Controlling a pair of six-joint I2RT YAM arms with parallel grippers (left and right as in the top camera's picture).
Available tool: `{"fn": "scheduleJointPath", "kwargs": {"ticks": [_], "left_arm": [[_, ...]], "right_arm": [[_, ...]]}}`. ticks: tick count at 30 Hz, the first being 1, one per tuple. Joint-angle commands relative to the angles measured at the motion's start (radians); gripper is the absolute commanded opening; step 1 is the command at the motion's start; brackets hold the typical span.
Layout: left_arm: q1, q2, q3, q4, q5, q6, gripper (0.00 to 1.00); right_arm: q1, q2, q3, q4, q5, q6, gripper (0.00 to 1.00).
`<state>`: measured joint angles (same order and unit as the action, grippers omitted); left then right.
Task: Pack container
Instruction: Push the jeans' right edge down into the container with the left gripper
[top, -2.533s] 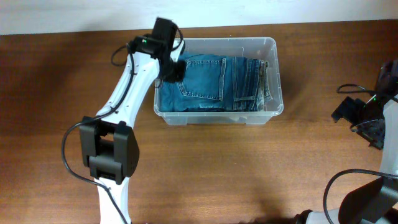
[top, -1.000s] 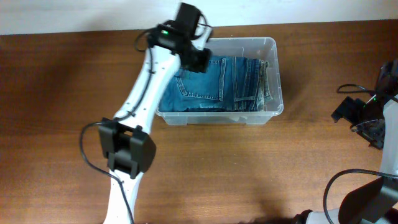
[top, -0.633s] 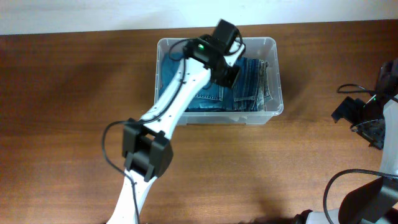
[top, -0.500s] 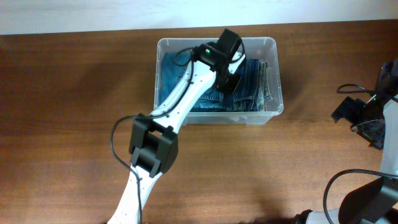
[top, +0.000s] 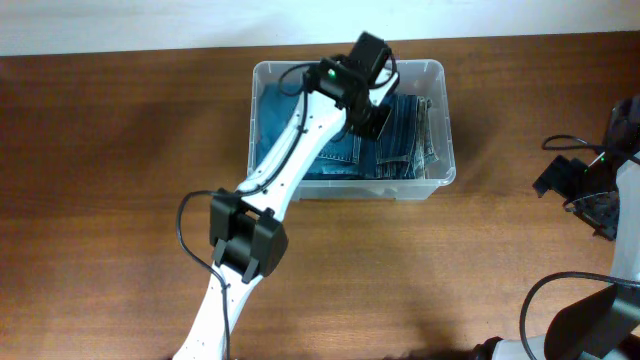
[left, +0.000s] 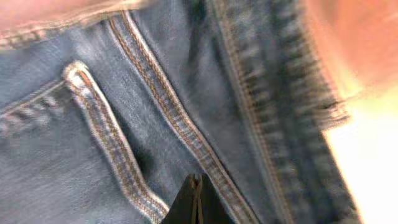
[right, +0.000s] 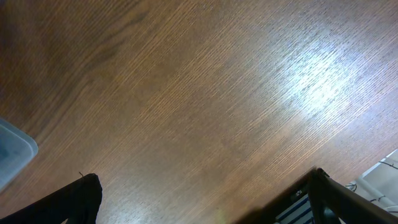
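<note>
Your clear container (top: 443, 75) holds folded jeans (top: 410, 132); left arm (top: 298, 152) stretches over them, left fingers (left: 188, 202) pressed together; right fingers (right: 84, 196) spread wide.

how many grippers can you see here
2: the left gripper, shut, over the jeans in the container; the right gripper, open, over the table at its right edge.
</note>
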<state>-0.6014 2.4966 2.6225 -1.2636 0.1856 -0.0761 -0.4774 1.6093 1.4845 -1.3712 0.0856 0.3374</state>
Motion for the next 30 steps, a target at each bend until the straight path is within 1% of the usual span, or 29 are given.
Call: {"fn": "scheduleJointPath", "kwargs": {"ticks": [1,6,9,15,18,30], "left_arm": [[-0.012,-0.006,0.053,-0.066,0.07,-0.01,0.01],[-0.029,-0.006,0.042,-0.164,0.092,-0.01,0.01],[-0.056,-0.002,0.041,-0.188,0.092,-0.009,0.01],[-0.124,0.013,0.037,-0.183,0.081,-0.01,0.01],[-0.146,0.025,0.024,-0.165,0.05,-0.01,0.01],[-0.155,0.155,0.016,-0.124,0.045,-0.008,0.01]], "right_arm": [[-0.001,0.0,-0.001,0.0,0.002,0.008,0.98],[-0.001,0.0,-0.001,0.0,0.001,0.008,0.98],[-0.001,0.0,-0.001,0.0,0.002,0.008,0.98],[-0.001,0.0,-0.001,0.0,0.002,0.008,0.98],[-0.001,0.0,-0.001,0.0,0.002,0.008,0.99],[-0.001,0.0,-0.001,0.0,0.002,0.008,0.98]]}}
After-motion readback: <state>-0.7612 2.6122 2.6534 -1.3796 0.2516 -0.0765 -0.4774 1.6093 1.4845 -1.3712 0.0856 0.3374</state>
